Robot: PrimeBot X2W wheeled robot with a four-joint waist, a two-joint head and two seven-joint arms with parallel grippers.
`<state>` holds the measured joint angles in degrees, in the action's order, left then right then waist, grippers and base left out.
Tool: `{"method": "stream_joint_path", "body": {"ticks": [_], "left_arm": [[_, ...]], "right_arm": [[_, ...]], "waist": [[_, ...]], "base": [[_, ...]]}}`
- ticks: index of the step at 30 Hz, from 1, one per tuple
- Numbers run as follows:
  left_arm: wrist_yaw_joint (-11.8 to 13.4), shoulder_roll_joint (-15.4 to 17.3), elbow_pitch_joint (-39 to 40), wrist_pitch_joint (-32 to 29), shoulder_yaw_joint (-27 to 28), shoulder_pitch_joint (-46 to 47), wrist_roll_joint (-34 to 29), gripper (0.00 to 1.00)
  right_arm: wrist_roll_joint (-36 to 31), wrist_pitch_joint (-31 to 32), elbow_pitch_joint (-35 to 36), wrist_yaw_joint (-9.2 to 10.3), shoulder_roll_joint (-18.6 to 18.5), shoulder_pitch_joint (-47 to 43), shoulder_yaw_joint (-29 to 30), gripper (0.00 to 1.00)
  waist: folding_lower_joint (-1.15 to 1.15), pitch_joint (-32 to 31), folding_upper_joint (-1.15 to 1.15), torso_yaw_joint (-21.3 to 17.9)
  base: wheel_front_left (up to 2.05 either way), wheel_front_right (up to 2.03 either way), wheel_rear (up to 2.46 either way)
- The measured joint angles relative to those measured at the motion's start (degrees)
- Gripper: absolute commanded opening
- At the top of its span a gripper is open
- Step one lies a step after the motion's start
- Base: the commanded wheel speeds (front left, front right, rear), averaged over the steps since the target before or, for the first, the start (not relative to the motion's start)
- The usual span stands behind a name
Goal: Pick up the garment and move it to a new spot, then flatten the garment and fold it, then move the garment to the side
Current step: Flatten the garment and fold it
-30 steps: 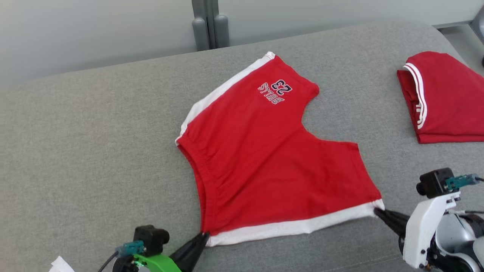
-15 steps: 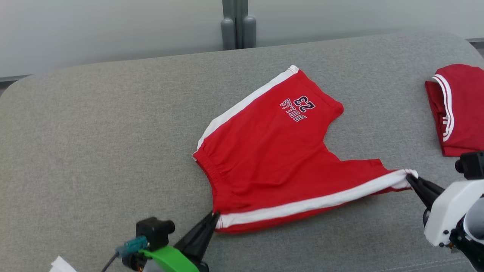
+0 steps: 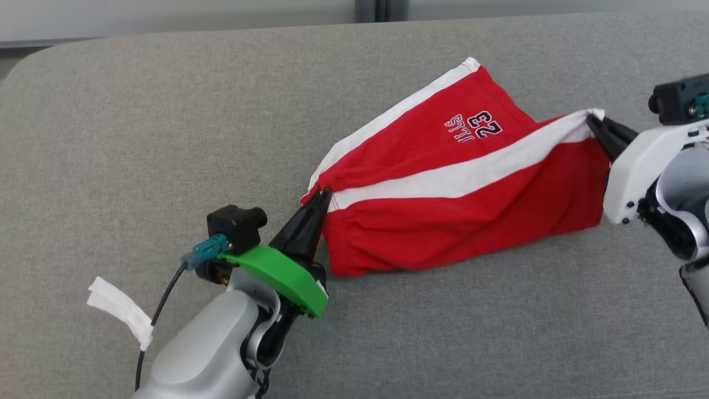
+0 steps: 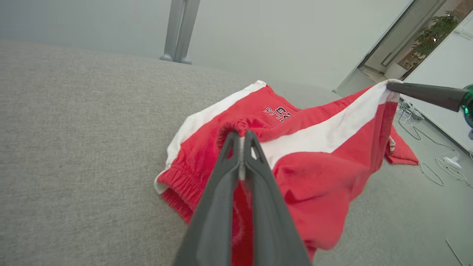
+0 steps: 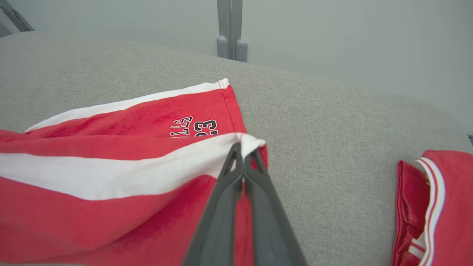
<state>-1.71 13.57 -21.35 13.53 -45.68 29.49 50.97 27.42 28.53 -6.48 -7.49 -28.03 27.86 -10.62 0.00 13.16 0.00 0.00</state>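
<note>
**Garment (image 3: pixel 443 221) gripped at both ends**

Head view: my left hand (image 3: pixel 320 195) is clamped on the garment's waistband corner. My right hand (image 3: pixel 592 119) is pinched shut on the white-striped hem at the garment's opposite end. The cloth hangs doubled between them, its lower edge touching the grey padded surface (image 3: pixel 138 138).

Left wrist view: fingers closed on the elastic waistband.

Right wrist view: fingers closed on the white hem. A second red garment (image 5: pixel 436 207) lies well apart from the garment.

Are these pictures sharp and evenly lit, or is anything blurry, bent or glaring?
Head view: soft, even light, sharp, with a faint shadow under the red shorts. Left wrist view: the doorway at upper right glares pale; the left gripper looks soft near the lens. Right wrist view: no glare, right gripper likewise soft.
</note>
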Motion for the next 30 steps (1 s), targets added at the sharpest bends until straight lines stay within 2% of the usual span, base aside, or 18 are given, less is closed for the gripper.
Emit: {"method": "stream_joint_path", "body": {"ticks": [12,21,22,23,24,25,30], "left_arm": [[2.59,-6.09,-8.83,0.68,3.20,7.82,0.26,0.00],[2.91,-8.67,-11.43,1.18,4.44,10.19,0.26,0.00],[2.64,-8.93,-11.63,1.19,4.34,10.24,0.34,0.03],[2.32,-9.15,-11.93,1.19,4.15,10.27,0.51,0.26],[2.21,-9.32,-12.14,1.19,4.00,10.27,0.66,0.73],[1.93,-9.46,-12.20,1.19,3.96,10.30,0.98,1.00],[1.19,-9.87,-12.23,1.25,4.04,10.57,1.38,1.00]], "right_arm": [[-1.03,-13.74,-20.36,-0.02,-1.37,19.92,-11.06,0.00],[-0.69,-18.73,-30.85,-0.02,-0.89,29.14,-16.11,0.00],[-0.54,-19.23,-31.99,-0.02,-0.75,29.69,-16.52,0.00],[-0.33,-19.74,-33.09,-0.02,-0.55,30.19,-16.88,0.36],[-0.25,-20.17,-34.09,-0.02,-0.41,30.64,-17.27,1.00],[0.05,-20.58,-35.00,-0.02,-0.22,31.16,-17.70,1.00],[1.31,-22.63,-37.64,-0.03,0.19,32.54,-20.17,1.00]], "waist": [[0.00,6.92,0.00,4.14],[0.01,11.05,0.00,6.92],[0.01,11.38,0.00,7.27],[0.01,11.68,0.00,7.61],[0.00,11.93,0.00,7.93],[0.00,12.14,0.00,8.23],[0.00,12.16,0.00,8.99]], "base": [[0.00,0.00,0.00],[0.00,0.00,0.00],[0.00,0.00,0.00],[0.00,0.00,0.00],[0.00,0.00,0.00],[0.00,0.00,0.00],[0.00,0.00,0.00]]}}
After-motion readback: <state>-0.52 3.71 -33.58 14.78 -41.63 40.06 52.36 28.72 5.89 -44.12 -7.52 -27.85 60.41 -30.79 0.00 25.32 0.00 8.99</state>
